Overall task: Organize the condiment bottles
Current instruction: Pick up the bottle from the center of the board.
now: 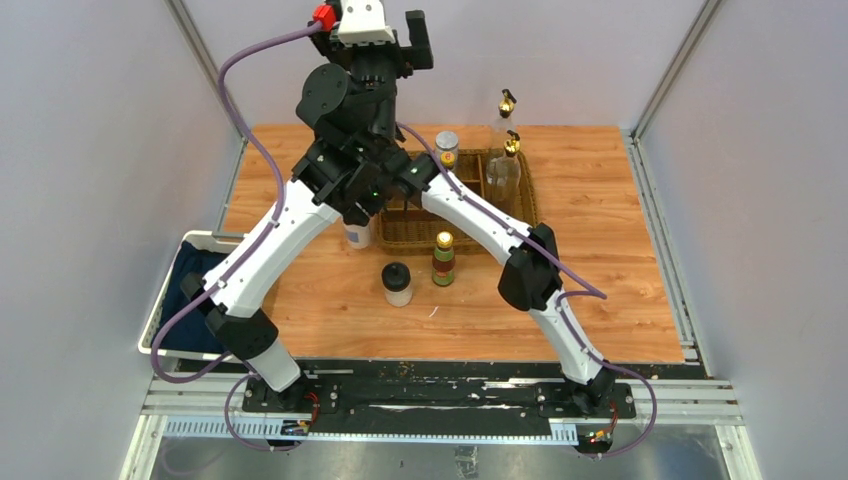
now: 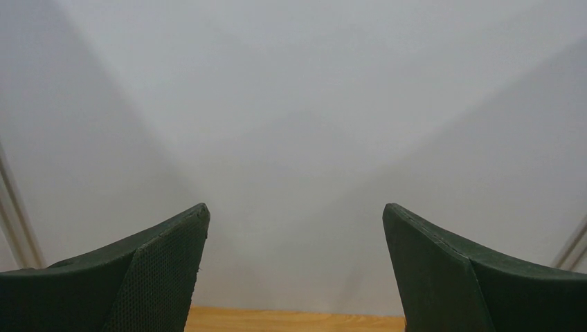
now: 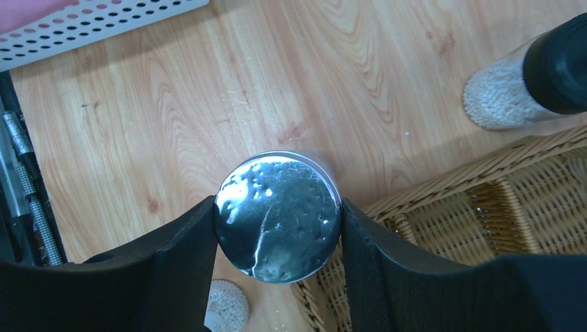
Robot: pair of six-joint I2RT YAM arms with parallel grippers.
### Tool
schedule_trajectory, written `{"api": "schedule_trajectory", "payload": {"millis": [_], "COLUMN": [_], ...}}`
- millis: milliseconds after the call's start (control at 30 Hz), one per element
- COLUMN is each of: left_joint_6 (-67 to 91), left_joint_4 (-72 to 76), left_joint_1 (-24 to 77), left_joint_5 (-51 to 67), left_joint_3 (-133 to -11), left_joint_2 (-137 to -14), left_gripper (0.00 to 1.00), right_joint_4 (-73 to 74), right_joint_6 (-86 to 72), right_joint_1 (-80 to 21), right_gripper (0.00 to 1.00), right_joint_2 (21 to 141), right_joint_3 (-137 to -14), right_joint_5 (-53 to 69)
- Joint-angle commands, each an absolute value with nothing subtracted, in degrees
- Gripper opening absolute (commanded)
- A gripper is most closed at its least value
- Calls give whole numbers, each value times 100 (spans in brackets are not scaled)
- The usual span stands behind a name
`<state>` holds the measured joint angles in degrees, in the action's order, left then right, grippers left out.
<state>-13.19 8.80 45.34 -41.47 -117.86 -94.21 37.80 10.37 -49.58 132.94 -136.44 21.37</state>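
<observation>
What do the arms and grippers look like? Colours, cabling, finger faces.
Left arm and right arm: white shells on the long links, black joints and wrists. A purple cable runs along each; a red plug sits by the left wrist. Left gripper and right gripper: two flat dark fingers each; the left's inner face shows a fine mesh texture.
</observation>
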Motion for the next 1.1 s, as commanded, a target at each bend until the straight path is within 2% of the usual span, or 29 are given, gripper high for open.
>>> {"api": "schedule_trajectory", "payload": {"millis": [0,467,1067], "left_joint_6": [-1454,-2127,-2242], "left_joint_4": [1474,1836,2047], "left_joint_1": [4689,5024,5109], "left_joint_5": [-3849,-3732,-3622], "left_joint_3": [-11535,-11776,-11640], "left_joint_2": [-9130,-9277,-9289], "left_gripper": [100,100,100], "right_joint_4": [3197,2625,1996], "right_joint_6": [1111,1144,1616], "right_joint_1": [-4831,-4221,-3724], "right_gripper": [0,0,0], "right_joint_2": [12742,12653,13167], "right_joint_3": [-13740,-14119,-14383], "right_joint_5": [2039,1759,1215]}}
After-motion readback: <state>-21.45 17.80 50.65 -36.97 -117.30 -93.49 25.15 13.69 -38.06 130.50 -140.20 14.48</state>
